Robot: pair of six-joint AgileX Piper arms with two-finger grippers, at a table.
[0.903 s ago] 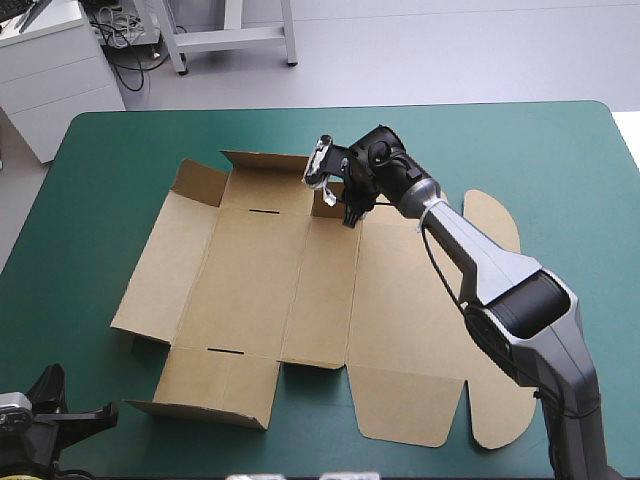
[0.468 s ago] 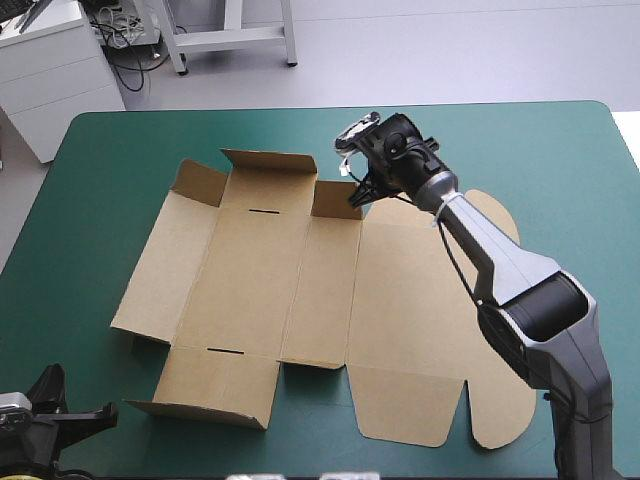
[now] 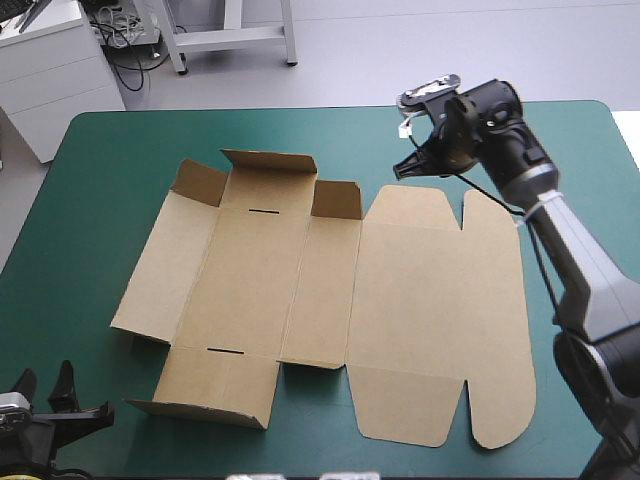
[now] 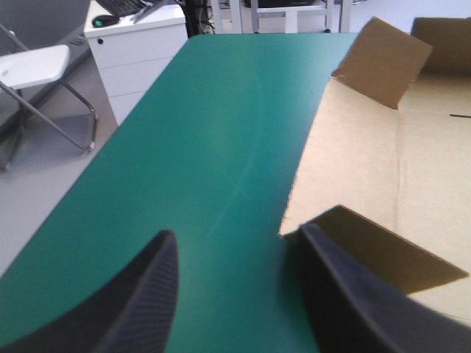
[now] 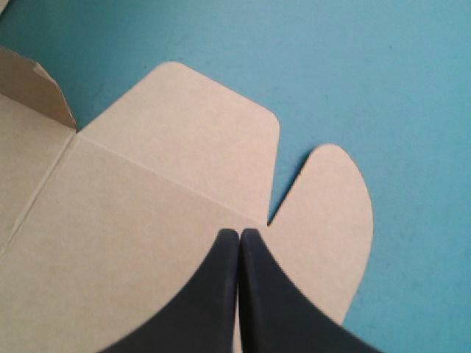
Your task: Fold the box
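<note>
One pinched right tool over box

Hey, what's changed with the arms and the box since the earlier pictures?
The right gripper, fingers shut, left the small raised flap at the far edge of the box and swung right, toward the far edge of the table, by the lid's rounded flaps, holding nothing. The box lies as before; the left gripper stays at its near left corner.
</note>
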